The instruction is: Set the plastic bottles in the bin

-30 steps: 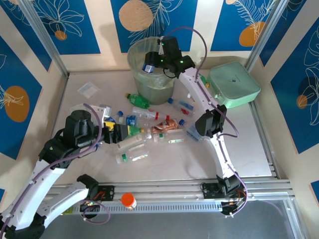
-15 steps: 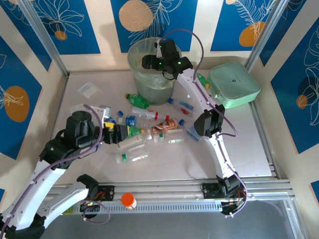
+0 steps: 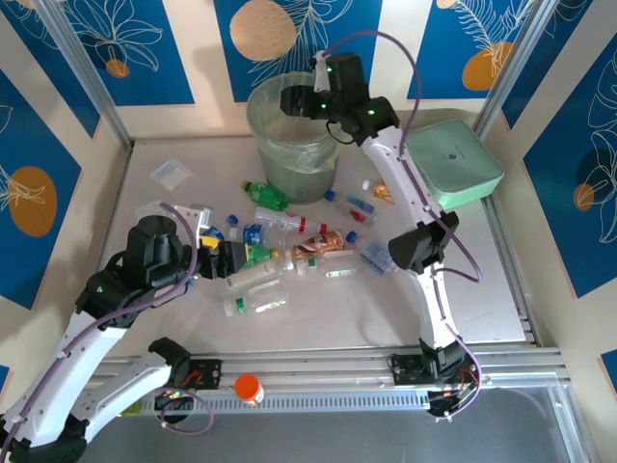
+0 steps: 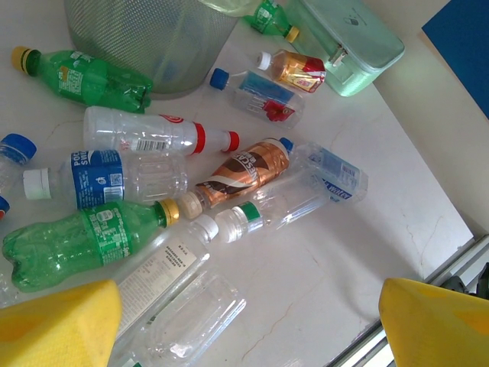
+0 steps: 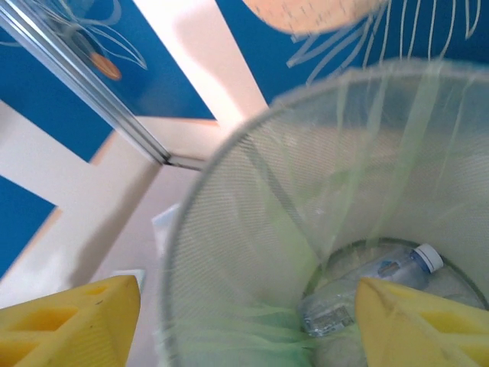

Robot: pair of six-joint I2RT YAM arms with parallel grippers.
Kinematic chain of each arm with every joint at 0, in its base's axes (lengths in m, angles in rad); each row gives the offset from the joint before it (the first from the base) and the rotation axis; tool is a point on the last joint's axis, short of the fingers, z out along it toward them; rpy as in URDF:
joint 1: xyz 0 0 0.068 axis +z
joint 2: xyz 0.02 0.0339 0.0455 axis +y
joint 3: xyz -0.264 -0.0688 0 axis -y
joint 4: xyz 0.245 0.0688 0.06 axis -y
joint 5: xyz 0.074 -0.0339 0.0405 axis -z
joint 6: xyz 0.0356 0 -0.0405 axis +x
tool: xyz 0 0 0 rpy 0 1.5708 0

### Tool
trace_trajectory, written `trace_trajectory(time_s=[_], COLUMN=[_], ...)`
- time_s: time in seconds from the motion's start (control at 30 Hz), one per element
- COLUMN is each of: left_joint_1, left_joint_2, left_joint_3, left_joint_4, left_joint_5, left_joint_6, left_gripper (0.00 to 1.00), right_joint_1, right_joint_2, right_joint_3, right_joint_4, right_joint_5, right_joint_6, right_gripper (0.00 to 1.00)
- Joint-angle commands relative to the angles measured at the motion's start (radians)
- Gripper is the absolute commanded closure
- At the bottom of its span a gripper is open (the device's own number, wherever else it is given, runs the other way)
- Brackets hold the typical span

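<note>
- The right gripper hangs over the open top of the bin. Its jaws stand wide apart with nothing in them.
- Down at the bottom of the bin lies a clear bottle with a white cap.
- The left gripper is well away from the bin, high over the table. Its jaws are wide too, and they hold nothing.
- A green bottle with a yellow cap lies on its side just beside the foot of the bin.
- A clear bottle with a red cap lies a little farther out from the bin.
- Farther out again, a brown-label bottle, a blue-label bottle and a second green bottle lie close together on their sides.
- A mint-green box sits to the right of the bin and does not touch it.
</note>
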State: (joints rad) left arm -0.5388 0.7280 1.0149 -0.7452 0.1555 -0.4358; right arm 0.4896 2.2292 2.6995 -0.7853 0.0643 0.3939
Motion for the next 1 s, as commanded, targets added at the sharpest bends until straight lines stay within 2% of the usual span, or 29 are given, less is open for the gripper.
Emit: trace_trajectory(time_s=[0.0, 0.1, 0.3, 0.53, 0.6, 0.73, 0.9, 0.97], left_joint_1=[0.003, 0.002, 0.002, 0.002, 0.002, 0.002, 0.002, 0.002], left_joint_2=[0.003, 0.012, 0.022, 0.039, 0.043, 0.051, 0.076, 0.080], left_joint_3=[-0.007, -0.007, -0.018, -0.030, -0.032, -0.048, -0.059, -0.058], left_joint_4=[0.009, 0.016, 0.028, 0.043, 0.047, 0.064, 0.072, 0.073], left_joint_5=[0.012, 0.025, 0.034, 0.053, 0.050, 0.052, 0.065, 0.064], left_joint_6=[0.005, -0.004, -0.019, -0.038, -0.038, -0.049, -0.062, -0.063], left_gripper=[0.13, 0.13, 0.13, 0.14, 0.14, 0.14, 0.14, 0.14], right_joint_1=[-0.004, 0.016, 0.102, 0.235, 0.254, 0.247, 0.192, 0.167], right_joint_2=[-0.125, -0.228, -0.534, -0.829, -0.891, -0.944, -0.985, -0.994], right_joint_3=[-0.037, -0.166, -0.675, -1.182, -1.300, -1.419, -1.546, -1.597], right_joint_4=[-0.063, -0.086, 0.056, 0.178, 0.193, 0.112, 0.073, 0.091], right_joint_5=[-0.048, -0.047, -0.002, 0.198, 0.208, 0.200, 0.237, 0.202], right_joint_6=[0.016, 0.014, -0.018, 0.007, 0.011, 0.047, 0.306, 0.335], right_gripper=[0.28, 0.29, 0.29, 0.23, 0.23, 0.28, 0.33, 0.36])
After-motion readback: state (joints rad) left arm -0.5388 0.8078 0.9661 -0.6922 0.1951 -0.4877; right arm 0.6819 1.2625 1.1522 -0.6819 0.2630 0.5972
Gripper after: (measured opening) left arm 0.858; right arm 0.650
